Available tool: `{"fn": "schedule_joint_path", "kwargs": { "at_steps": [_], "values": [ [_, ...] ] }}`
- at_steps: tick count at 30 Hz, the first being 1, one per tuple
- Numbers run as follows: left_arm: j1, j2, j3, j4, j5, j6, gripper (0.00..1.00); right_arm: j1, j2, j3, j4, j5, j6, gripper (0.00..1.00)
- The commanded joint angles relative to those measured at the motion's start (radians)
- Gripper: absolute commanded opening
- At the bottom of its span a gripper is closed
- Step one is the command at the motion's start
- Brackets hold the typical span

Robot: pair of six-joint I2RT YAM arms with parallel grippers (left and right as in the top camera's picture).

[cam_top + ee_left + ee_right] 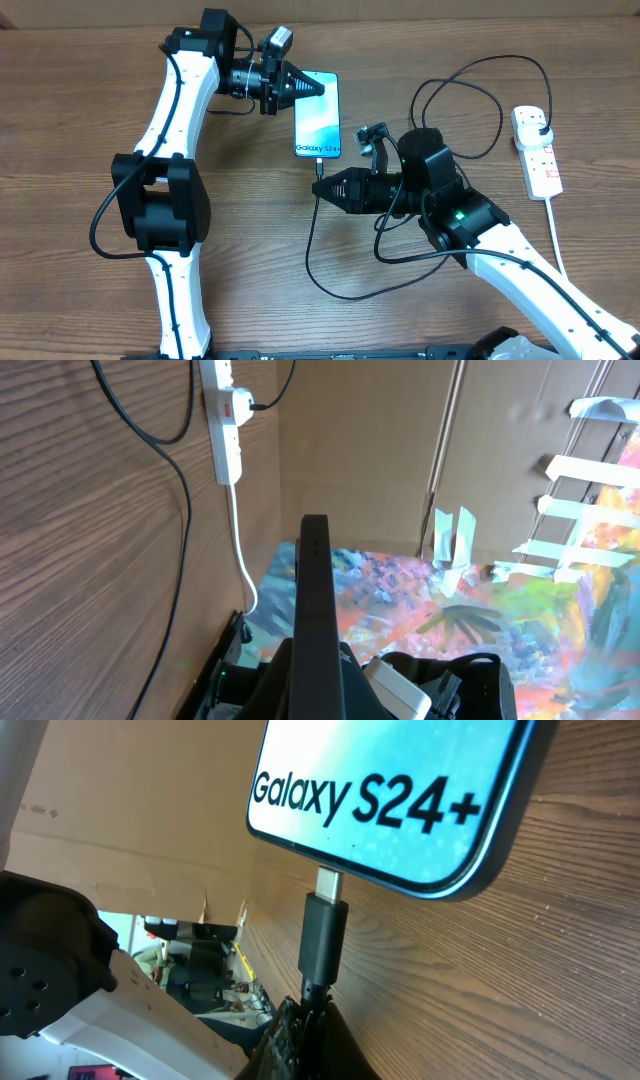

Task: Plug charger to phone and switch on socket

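- The charger [322, 935] is seen with its connector at the bottom port of the phone [318, 112]. A short length of the metal tip is left showing in the right wrist view, so the connector is judged to be just at the port's mouth, not yet entered.
- The cable is gripped just behind the connector by the right fingers [328, 188], which are closed on it.
- The left fingers [308, 87] are closed on the phone, which is held between them. Their tip is placed at the phone's far end.
- The phone is held in the air, screen up and lit, above the middle of the tabletop [80, 120], between the two arms.
- The white plug [540, 127] is already seated in the socket [543, 170], which is laid well apart from the phone near the right side of the tabletop.
- The switching-on is judged to be left to do; whether the red switch [240, 405] is on cannot be told.
- The way to the socket is crossed by loose loops of the charger cable between the right arm and the strip, and these could be dragged or snagged. The socket's white cord [554, 240] is run close beside the right arm.
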Motion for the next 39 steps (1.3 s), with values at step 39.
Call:
{"fn": "schedule_joint_path", "kwargs": {
  "at_steps": [39],
  "values": [
    [-0.016,-0.048,0.016,-0.001,0.064,-0.002,0.04,-0.003,-0.002,-0.005,0.03,0.017,0.0,0.04]
  ]
}}
